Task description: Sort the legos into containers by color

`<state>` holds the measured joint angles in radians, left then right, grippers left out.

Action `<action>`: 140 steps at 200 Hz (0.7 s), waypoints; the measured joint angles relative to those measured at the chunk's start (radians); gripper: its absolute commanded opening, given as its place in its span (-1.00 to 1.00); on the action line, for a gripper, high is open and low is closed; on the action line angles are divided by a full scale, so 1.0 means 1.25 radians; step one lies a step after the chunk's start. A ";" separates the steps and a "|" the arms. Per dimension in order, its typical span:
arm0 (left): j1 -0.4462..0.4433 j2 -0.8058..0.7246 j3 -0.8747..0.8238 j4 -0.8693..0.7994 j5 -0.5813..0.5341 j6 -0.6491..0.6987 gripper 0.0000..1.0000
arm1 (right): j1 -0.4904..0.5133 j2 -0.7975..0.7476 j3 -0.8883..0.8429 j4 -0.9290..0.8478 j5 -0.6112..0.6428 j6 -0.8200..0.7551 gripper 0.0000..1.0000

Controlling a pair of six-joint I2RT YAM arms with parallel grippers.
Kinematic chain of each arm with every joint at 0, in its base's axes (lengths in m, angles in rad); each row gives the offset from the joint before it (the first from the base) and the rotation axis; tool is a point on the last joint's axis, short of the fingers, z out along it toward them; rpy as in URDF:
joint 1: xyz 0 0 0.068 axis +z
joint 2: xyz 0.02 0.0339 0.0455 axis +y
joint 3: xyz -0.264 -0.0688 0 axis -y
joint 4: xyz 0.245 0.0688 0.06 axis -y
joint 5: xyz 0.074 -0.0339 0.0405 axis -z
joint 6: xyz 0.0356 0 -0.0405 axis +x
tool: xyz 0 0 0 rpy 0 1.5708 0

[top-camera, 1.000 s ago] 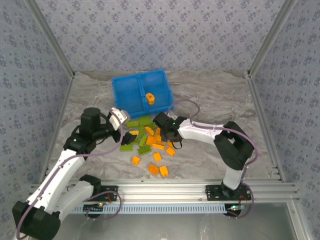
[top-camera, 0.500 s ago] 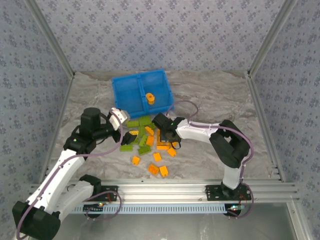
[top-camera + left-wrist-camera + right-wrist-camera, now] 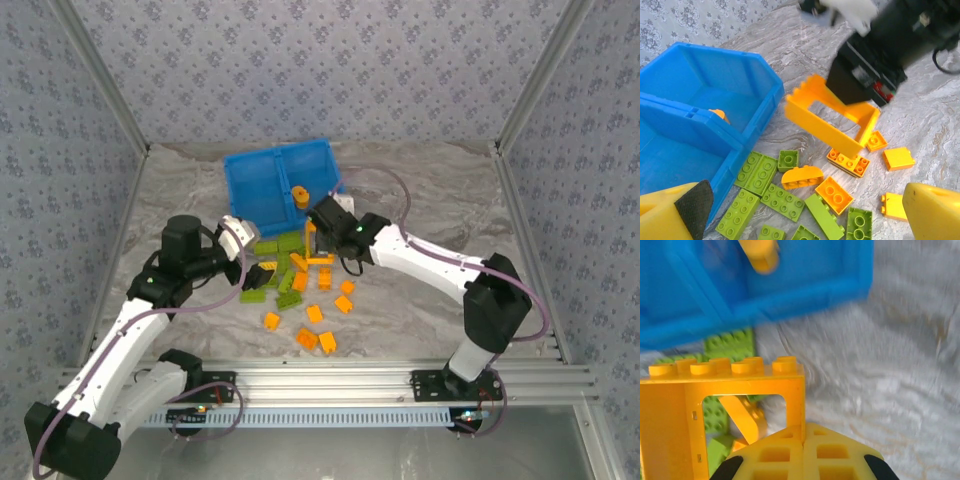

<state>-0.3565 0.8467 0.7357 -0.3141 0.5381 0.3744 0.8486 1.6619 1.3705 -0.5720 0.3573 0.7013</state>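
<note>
The blue bin [image 3: 270, 180] lies just ahead of the right gripper [image 3: 322, 228], which has lifted off the pile on the worktop [image 3: 450, 180] and swung toward the bin's near corner. The pick is done, the drop not yet made. The gripper is clamped on one corner of an orange window-frame lego [image 3: 725, 390], held in the air. The frame's long axis runs crosswise, out to the gripper's left, and its studs point away, toward the bin (it looks tilted from the left wrist). An orange piece [image 3: 298, 194] already sits in the compartment ahead, which is likely the target. The left gripper [image 3: 243, 243] hangs wide open above green legos [image 3: 760, 172].
</note>
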 measured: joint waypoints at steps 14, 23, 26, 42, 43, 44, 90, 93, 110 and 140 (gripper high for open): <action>0.000 0.000 0.000 0.000 0.000 0.000 0.99 | -0.017 0.021 0.081 0.000 0.030 -0.062 -1.00; 0.000 0.000 0.000 0.000 0.000 0.000 0.99 | -0.032 0.048 0.142 0.007 0.048 -0.103 -1.00; 0.000 0.000 0.000 0.000 0.000 0.000 0.98 | -0.038 0.057 0.159 0.013 0.053 -0.116 -1.00; 0.000 -0.001 0.000 0.000 0.000 0.001 0.99 | -0.073 0.129 0.259 0.025 0.069 -0.181 -1.00; 0.000 -0.001 0.000 0.000 0.000 0.002 0.98 | -0.074 0.132 0.263 0.027 0.070 -0.184 -1.00; 0.000 -0.001 0.000 0.000 0.000 0.002 0.98 | -0.077 0.139 0.271 0.027 0.072 -0.189 -1.00; 0.000 -0.010 0.000 0.000 0.000 0.007 0.98 | -0.155 0.428 0.550 0.011 0.101 -0.310 -1.00; 0.000 -0.011 0.000 0.001 0.000 0.008 0.98 | -0.158 0.448 0.565 0.009 0.101 -0.314 -1.00; 0.000 -0.010 0.000 0.001 0.000 0.009 0.98 | -0.168 0.543 0.656 -0.022 0.112 -0.338 -1.00; 0.000 0.000 0.000 0.002 -0.002 0.009 0.98 | -0.171 0.676 0.804 -0.082 0.125 -0.360 -0.87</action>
<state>-0.3565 0.8463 0.7357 -0.3122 0.5358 0.3851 0.6353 2.5065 2.3756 -0.6750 0.5133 0.2520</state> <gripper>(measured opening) 0.993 0.066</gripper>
